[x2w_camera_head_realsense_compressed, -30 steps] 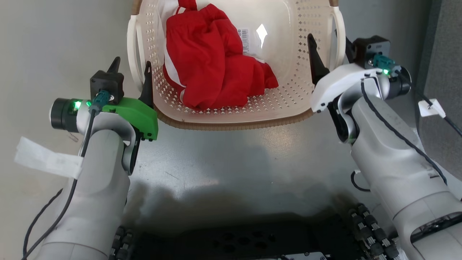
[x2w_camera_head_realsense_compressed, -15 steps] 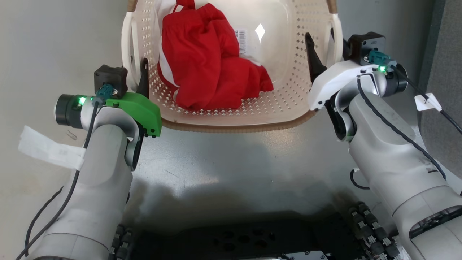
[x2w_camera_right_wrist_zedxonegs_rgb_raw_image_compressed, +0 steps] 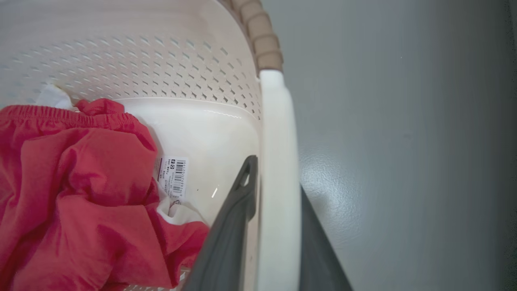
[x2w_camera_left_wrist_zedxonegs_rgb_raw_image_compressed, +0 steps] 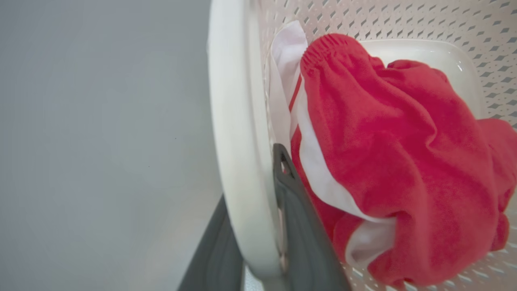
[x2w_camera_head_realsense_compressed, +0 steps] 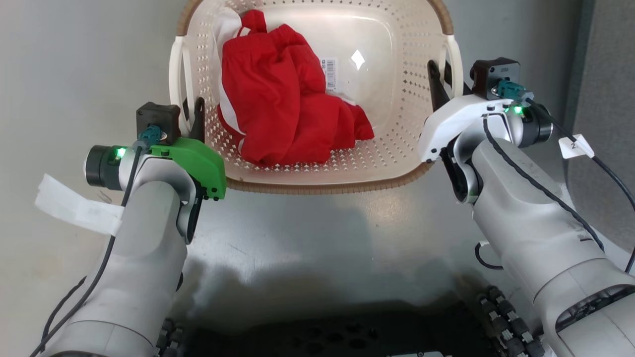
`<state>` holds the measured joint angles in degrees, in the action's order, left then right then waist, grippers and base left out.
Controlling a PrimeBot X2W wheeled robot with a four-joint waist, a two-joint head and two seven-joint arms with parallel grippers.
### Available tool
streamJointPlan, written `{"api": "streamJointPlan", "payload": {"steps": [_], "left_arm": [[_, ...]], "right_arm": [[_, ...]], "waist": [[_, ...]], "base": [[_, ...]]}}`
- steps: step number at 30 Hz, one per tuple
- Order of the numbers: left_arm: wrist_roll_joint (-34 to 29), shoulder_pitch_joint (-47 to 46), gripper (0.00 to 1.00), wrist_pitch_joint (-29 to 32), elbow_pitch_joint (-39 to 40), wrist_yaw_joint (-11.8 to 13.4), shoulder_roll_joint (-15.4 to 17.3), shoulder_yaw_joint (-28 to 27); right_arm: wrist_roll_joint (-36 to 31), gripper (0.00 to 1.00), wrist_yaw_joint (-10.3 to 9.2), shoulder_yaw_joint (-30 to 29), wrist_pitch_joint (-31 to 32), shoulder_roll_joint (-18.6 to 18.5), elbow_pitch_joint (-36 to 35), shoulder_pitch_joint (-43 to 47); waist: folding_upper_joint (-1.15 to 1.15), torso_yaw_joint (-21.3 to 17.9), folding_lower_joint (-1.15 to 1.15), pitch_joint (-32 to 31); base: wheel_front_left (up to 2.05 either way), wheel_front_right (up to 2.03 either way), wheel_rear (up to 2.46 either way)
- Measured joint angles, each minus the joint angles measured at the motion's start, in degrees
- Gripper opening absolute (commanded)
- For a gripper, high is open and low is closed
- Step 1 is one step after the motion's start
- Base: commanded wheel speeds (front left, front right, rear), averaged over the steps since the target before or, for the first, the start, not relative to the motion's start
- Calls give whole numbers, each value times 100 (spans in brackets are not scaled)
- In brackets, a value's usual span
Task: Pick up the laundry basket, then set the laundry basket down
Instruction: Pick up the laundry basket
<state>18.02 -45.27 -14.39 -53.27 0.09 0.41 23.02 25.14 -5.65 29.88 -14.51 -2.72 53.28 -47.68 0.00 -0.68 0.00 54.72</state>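
The cream laundry basket (x2w_camera_head_realsense_compressed: 322,187) with perforated sides and a brown rim stands ahead of me in the head view, holding a red and white garment (x2w_camera_head_realsense_compressed: 287,114). My left gripper (x2w_camera_head_realsense_compressed: 192,111) is shut on the basket's white left handle (x2w_camera_left_wrist_zedxonegs_rgb_raw_image_compressed: 234,141), one dark finger inside the wall and one outside. The right gripper (x2w_camera_head_realsense_compressed: 441,82) is likewise shut on the right handle (x2w_camera_right_wrist_zedxonegs_rgb_raw_image_compressed: 278,133). Both wrist views show the handle pinched between the fingers, with the garment (x2w_camera_left_wrist_zedxonegs_rgb_raw_image_compressed: 383,141) (x2w_camera_right_wrist_zedxonegs_rgb_raw_image_compressed: 72,182) beside it. Whether the basket touches the floor I cannot tell.
Grey floor (x2w_camera_head_realsense_compressed: 322,233) lies all around the basket. A dark grey panel (x2w_camera_head_realsense_compressed: 605,124) rises at the right edge. My black wheeled base (x2w_camera_head_realsense_compressed: 322,337) fills the bottom of the head view. White paper tags hang from both arm cables.
Both grippers have gone from open around the handles to shut on them. The basket and grippers now sit lower in the head view, and some of the far wall has come into sight.
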Motion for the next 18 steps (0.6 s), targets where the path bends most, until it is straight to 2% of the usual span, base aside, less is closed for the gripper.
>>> {"api": "streamJointPlan", "payload": {"steps": [14,18], "left_arm": [[347,152,0,-1,-424,-1,-97,146],[566,252,0,0,-560,-9,-122,170]], "right_arm": [[419,0,10,238,0,75,503,165],[603,0,164,372,105,88,659,255]], "waist": [[0,-64,0,-812],[0,-75,0,-1112]], "base": [[0,0,0],[0,0,0]]}}
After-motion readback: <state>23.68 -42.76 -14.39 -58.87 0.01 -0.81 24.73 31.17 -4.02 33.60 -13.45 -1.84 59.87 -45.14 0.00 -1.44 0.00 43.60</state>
